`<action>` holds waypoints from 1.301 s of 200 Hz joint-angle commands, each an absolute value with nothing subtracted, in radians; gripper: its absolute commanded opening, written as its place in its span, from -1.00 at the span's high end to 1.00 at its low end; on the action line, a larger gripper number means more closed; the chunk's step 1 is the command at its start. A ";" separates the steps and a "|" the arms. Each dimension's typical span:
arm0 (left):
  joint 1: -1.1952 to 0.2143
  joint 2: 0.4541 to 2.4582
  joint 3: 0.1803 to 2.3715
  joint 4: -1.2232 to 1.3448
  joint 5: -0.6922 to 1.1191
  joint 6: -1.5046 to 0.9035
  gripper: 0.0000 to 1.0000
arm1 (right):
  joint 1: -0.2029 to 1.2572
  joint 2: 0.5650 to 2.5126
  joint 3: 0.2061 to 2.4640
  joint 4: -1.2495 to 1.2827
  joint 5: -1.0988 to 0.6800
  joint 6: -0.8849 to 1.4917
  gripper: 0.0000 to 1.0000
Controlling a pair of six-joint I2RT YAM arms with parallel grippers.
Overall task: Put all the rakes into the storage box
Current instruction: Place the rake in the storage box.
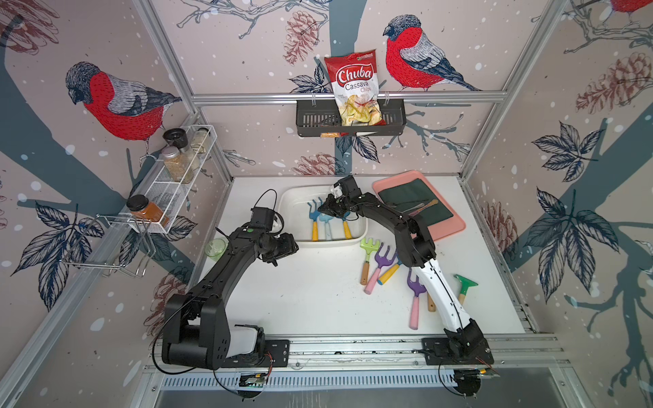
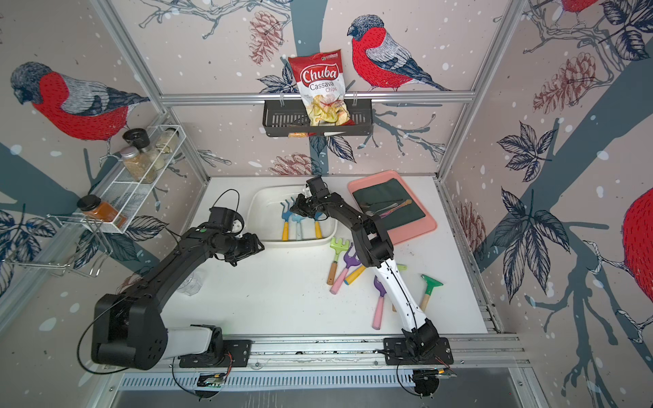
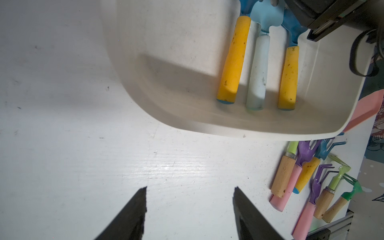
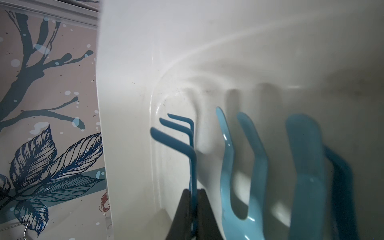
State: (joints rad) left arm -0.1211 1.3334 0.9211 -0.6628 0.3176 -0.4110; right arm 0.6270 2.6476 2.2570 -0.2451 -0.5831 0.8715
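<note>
The white storage box [image 1: 288,215] [image 2: 257,217] stands at the back middle of the table. Inside lie a blue rake with a yellow handle [image 1: 314,229] [image 3: 232,62], a pale blue fork [image 1: 327,228] and a second yellow-handled blue rake [image 1: 347,229]. My right gripper [image 1: 325,208] [image 4: 193,190] reaches into the box and is shut on the blue head of the left rake [image 4: 176,141], whose tines stick out beyond the fingers. My left gripper [image 3: 190,188] [image 1: 275,260] hangs open and empty over bare table, just in front of the box's near-left corner.
Several loose rakes and forks, green [image 1: 369,247], purple [image 1: 383,258] and dark green [image 1: 464,284], lie on the table under my right arm. A pink tray [image 1: 448,226] with dark green cloth sits at the back right. A green cup [image 1: 215,247] stands by the left wall.
</note>
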 commanded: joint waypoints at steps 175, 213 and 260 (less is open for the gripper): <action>-0.142 1.232 0.931 -0.662 0.382 -0.444 -0.32 | 0.610 2.521 2.255 -0.430 -0.432 0.828 -0.28; -0.347 1.188 0.931 -0.550 0.324 -0.605 -0.32 | 0.603 2.356 2.153 -0.450 -0.369 0.787 -0.28; -0.703 1.297 0.937 -0.421 0.057 -0.727 -0.32 | 0.546 1.951 1.716 -0.378 -0.293 0.740 -0.28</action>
